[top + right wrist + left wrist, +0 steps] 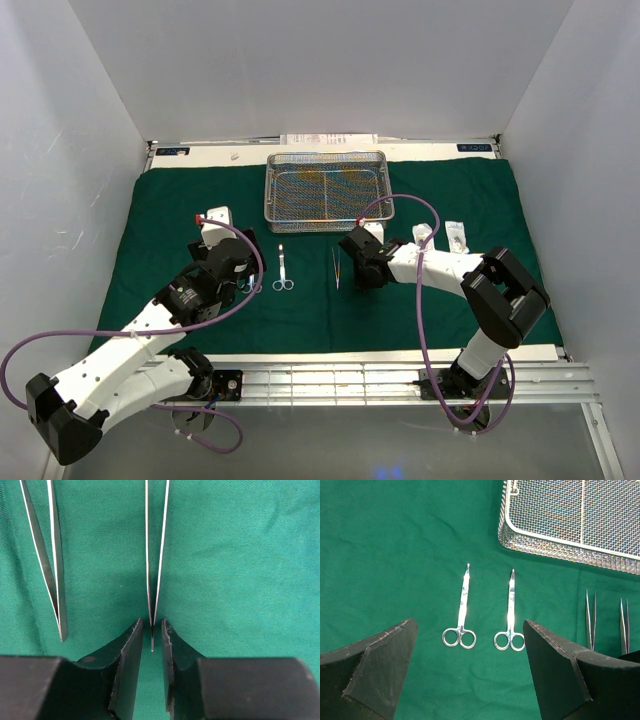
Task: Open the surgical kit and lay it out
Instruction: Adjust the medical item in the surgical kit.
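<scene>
Now the dark green cloth (160, 215) lies spread flat over nearly the whole table (400, 352), with the kit's pieces set out on it. The wire-mesh tray (555, 545) stands at the middle of the far edge, its long side along that edge. Toward the middle of the table two scissors lie side by side without touching, tips toward the far edge and finger rings toward the near edge: the left scissors (462, 607) and the right scissors (510, 607). Just to their right two tweezers lie alongside each other, also apart: the left tweezers (60, 627) and the right tweezers (152, 637). Two small white packets (423, 233) sit side by side further toward the right edge, well clear of the tweezers.

The left gripper (468, 627) hangs above the cloth on the near side of the scissors, its fingers spread wide with nothing clasped between them; its wrist view shows both pairs of rings in the gap. The right gripper (151, 625) is low over the cloth at the right tweezers. Its fingers stand only narrowly apart, and the joined end of those tweezers lies in the slot between them. A sliver of green shows on either side, so the pads are not pinching it
</scene>
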